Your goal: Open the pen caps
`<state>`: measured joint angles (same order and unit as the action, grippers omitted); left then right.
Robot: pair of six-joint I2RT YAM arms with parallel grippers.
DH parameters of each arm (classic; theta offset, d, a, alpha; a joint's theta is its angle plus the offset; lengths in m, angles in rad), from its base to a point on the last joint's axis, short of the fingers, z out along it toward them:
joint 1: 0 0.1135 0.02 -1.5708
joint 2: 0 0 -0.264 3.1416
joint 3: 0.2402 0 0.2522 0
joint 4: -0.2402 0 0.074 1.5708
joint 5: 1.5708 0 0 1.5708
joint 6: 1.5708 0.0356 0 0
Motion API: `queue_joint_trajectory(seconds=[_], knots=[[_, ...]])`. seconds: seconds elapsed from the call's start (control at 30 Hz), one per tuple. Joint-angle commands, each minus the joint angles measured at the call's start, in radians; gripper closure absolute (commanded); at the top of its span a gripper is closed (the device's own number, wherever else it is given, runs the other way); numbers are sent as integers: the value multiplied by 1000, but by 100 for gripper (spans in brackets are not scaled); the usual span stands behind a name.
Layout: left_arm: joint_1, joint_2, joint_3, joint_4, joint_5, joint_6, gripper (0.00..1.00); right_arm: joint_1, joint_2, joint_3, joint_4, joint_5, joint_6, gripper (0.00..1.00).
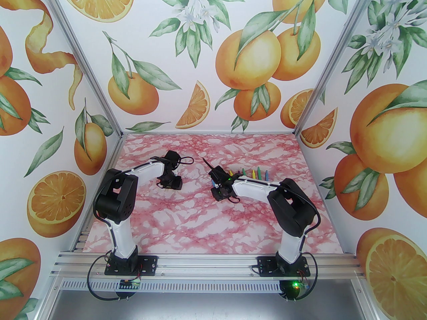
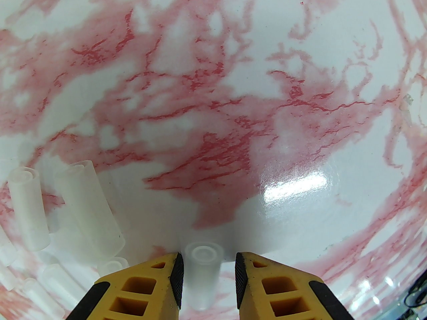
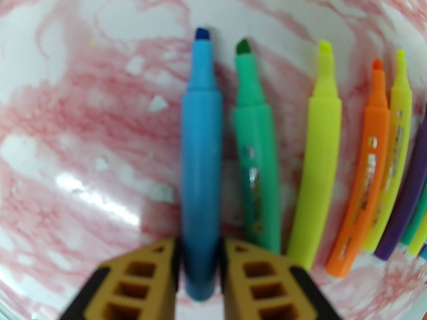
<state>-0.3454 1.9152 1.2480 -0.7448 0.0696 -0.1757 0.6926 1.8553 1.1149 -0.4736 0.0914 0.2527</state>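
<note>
While the L gripper (image 2: pixel 209 258) hangs low over the table (image 2: pixel 233 78), its jaws stand apart w/ 1 clear cap (image 2: pixel 203 272) btwn them. A gap shows on the cap's R side and a thinner 1 on its L, so nothing is clamped. A heap of clear caps (image 2: pixel 88 208) lies near it on the L.

The R gripper (image 3: pixel 199 245) straddles the near end of the blue pen (image 3: pixel 201 165), pads tight alongside the barrel. The view is blurred, so I can't tell if they pinch it or merely flank it. That pen's bare tip points far, and it sits at the L end of a row: green pen (image 3: pixel 257 165) just beside, then yellow pen (image 3: pixel 320 165), orange pen (image 3: pixel 365 178), a 2nd yellow, and purple pen (image 3: pixel 407 205) at the R edge. The 5 tips in view are all uncapped; the others are cut off by the frame edge.

Risks, as I judge them:
- **Cap:** if the L gripper lifts off-centre, a pad could clip the cap & send it rolling from the heap, since it looks round & light.
- **Blue pen:** if the R gripper rises w/ pads rubbing the barrel, the pen may drag or swing into the green 1, which sits v. close to the R finger, & upset the row.
- **Tips:** shoved pens could smear ink on the table.
</note>
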Motion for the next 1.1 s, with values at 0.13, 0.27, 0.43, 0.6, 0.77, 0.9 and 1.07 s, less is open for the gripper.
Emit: queue_joint_trajectory(seconds=[0.13, 0.27, 0.43, 0.6, 0.77, 0.9, 1.07], knots=[[1, -87, 3, -8, -19, 6, 60, -3, -69, -7, 13, 19, -25, 66], [3, -138, -10, 10, -18, 7, 57, -3, -144, -33, 55, -1, -38, 61], [5, -234, -58, 93, -33, 14, 48, -6, -232, -62, 113, 0, -62, 56], [14, -370, -152, 236, -84, 42, 24, -42, -324, -96, 192, 5, -74, 50], [55, -516, -287, 440, -102, 68, 14, -116, -419, -150, 291, 1, -88, 40], [101, -581, -349, 524, -147, 80, 11, -184, -499, -211, 367, 40, -110, 34], [154, -624, -449, 687, -294, 100, 8, -279, -602, -357, 543, 147, -156, 16]])
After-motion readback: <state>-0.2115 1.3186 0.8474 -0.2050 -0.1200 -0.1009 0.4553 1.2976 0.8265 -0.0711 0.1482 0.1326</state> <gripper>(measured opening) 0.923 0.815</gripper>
